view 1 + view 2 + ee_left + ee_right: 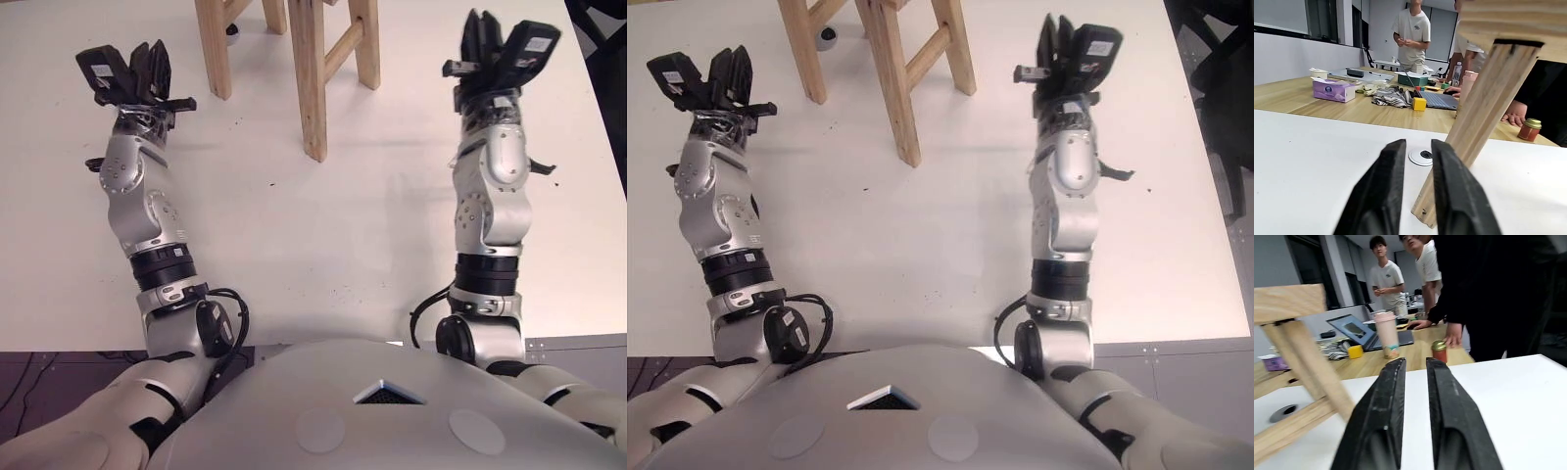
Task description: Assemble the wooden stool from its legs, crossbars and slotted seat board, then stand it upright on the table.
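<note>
Stool (pixel 312 78) of pale wood stands on its feet at twelve o'clock of the white tabletop (pixel 294 245), its long axis vertical, legs splaying a little outward toward the feet and tied by a crossbar (pixel 343 51); the seat runs out of the head views' frame, though the left wrist view shows a leg let into a wooden member above it. Left gripper (pixel 1418 143) lies at ten o'clock and right gripper (pixel 1415 360) at two o'clock, each well apart from the nearest leg and aimed toward the far edge; the jaws of both stand a narrow gap apart with nothing between them. By my judgement the assembly is done and the piece is upright as asked. It should handle as stiff and dry, not slippery, fairly light for two arms yet bulky and inclined to tip if pushed high up; the squared legs give flat faces for the jaws, so the best hold is low on two opposite legs, just above a crossbar - one arm each side. Joints may be only push-fit, so lifting by one leg could rack them.
</note>
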